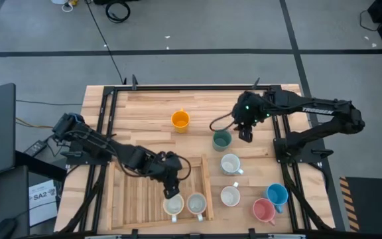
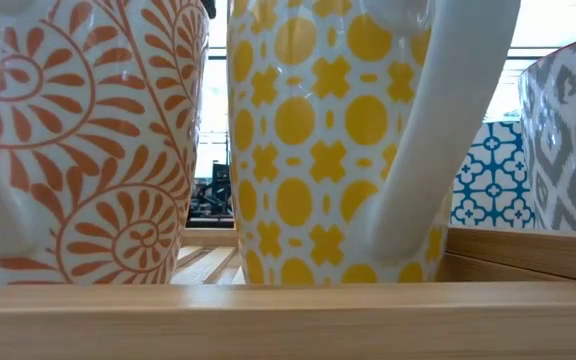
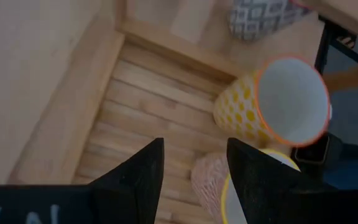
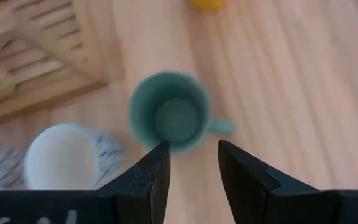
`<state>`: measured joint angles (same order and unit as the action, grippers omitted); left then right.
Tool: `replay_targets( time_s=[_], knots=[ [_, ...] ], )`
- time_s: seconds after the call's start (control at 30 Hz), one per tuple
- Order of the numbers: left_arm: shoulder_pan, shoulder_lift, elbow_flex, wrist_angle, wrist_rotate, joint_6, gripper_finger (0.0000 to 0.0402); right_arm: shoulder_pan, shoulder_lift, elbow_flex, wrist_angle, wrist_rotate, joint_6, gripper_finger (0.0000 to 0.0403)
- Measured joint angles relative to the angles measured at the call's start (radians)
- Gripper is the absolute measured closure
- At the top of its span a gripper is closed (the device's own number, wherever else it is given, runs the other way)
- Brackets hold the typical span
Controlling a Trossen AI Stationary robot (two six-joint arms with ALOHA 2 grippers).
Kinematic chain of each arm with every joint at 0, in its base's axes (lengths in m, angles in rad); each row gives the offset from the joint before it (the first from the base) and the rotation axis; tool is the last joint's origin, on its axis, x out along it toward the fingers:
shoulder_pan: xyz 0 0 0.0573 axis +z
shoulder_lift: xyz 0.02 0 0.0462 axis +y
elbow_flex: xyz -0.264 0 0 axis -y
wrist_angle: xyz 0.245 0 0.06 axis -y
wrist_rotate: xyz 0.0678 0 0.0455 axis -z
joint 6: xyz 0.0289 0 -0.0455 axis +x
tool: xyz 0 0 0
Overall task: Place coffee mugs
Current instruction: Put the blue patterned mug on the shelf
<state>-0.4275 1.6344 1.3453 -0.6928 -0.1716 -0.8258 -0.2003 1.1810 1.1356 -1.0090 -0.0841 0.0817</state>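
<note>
The wooden table [image 1: 144, 106] carries a slatted wooden tray [image 1: 138, 199] at about 7 o'clock from the table's middle. Two mugs stand inside the tray at its near right corner: one with an orange leaf pattern [image 1: 173, 206] and, just beside it, one with yellow dots [image 1: 196, 204]. In the low view these two fill the picture, the orange-patterned one [image 2: 78, 140] on the left and the yellow-dotted one [image 2: 328, 140] on the right, close but not touching.

The left gripper [image 1: 172, 189] hangs over the tray right above the orange-patterned mug, its fingers [image 3: 135, 177] parted with nothing between them.

The right gripper [image 1: 245, 135] hovers at about 2 o'clock from the table's middle, just beside the green mug [image 1: 221, 140]. In the right wrist view the green mug [image 4: 169, 120] stands upright beyond the open, empty fingers [image 4: 151, 171].

The orange mug [image 1: 180, 120] stands alone at about 12 o'clock. A white mug [image 1: 230, 163] stands near the tray's right edge, another white one [image 1: 230, 196] below it. The blue mug [image 1: 277, 194] and pink mug [image 1: 263, 210] stand close together at about 4 o'clock.
</note>
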Motion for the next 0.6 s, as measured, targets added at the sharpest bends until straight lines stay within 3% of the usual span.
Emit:
replay_targets(
  time_s=[0.37,0.6],
  knots=[
    [0.066,0.000,0.000,0.001,0.000,0.037,0.0219,0.256,-0.004,-0.038,-0.065,0.014,0.208,0.0261],
    [0.072,0.000,0.000,0.002,0.000,0.037,0.0219,0.356,-0.004,-0.119,-0.027,0.103,0.241,0.0261]
  ],
)
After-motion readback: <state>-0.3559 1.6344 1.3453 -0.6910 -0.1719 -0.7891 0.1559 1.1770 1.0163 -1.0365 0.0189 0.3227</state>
